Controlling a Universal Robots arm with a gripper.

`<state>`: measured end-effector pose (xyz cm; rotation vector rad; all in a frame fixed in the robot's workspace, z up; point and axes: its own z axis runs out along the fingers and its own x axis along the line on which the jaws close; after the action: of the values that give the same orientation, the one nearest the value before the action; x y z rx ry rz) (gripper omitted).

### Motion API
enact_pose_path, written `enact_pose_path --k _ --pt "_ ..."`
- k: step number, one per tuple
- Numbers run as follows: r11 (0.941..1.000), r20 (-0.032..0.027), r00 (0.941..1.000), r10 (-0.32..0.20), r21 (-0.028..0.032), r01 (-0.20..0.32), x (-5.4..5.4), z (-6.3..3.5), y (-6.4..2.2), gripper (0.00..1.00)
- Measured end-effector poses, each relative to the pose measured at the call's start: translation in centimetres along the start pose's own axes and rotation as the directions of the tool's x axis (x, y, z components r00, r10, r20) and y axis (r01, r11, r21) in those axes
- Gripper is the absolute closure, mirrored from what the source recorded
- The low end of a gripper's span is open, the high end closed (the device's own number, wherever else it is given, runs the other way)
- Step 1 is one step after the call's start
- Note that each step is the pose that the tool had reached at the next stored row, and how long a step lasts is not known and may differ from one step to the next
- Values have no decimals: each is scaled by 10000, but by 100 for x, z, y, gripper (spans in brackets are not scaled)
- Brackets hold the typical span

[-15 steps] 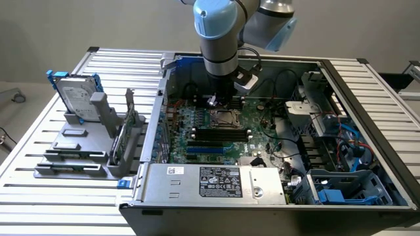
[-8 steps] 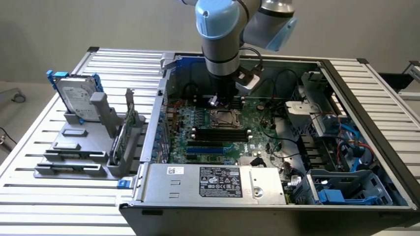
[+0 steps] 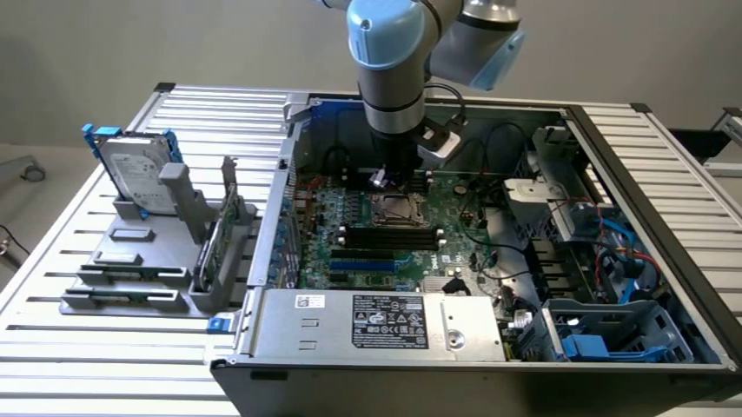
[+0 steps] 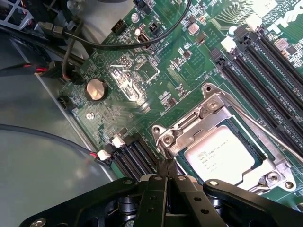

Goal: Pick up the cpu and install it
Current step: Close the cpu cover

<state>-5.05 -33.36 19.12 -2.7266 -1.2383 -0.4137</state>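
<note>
The cpu (image 4: 220,153), a small silver-grey square with printed text, lies flat inside the dark metal-framed socket (image 4: 207,105) on the green motherboard (image 4: 180,71). In the exterior view the cpu (image 3: 394,208) sits in the middle of the board inside the open computer case. My gripper (image 4: 166,166) hovers just beside the socket's corner with its two black fingers pressed together and nothing between them. From the exterior view, the gripper (image 3: 387,179) hangs straight down just behind the socket, a little above the board.
A silver hard drive (image 3: 131,167) with blue brackets stands on a grey rack (image 3: 128,278) at the exterior view's left. Black memory slots (image 4: 265,56), a coin battery (image 4: 96,89) and cables (image 4: 47,71) surround the socket. The power supply (image 3: 394,321) fills the case's front.
</note>
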Motion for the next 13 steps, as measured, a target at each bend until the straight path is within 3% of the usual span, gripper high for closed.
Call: enact_pose_path --k 4,9,13 --pt "10000 -24 10000 6 21 -6 2 0 2 89" --pt "10000 -112 9999 30 94 -29 2 0 2 89" --pt "9999 -141 9999 45 123 -43 10 -18 2 89"
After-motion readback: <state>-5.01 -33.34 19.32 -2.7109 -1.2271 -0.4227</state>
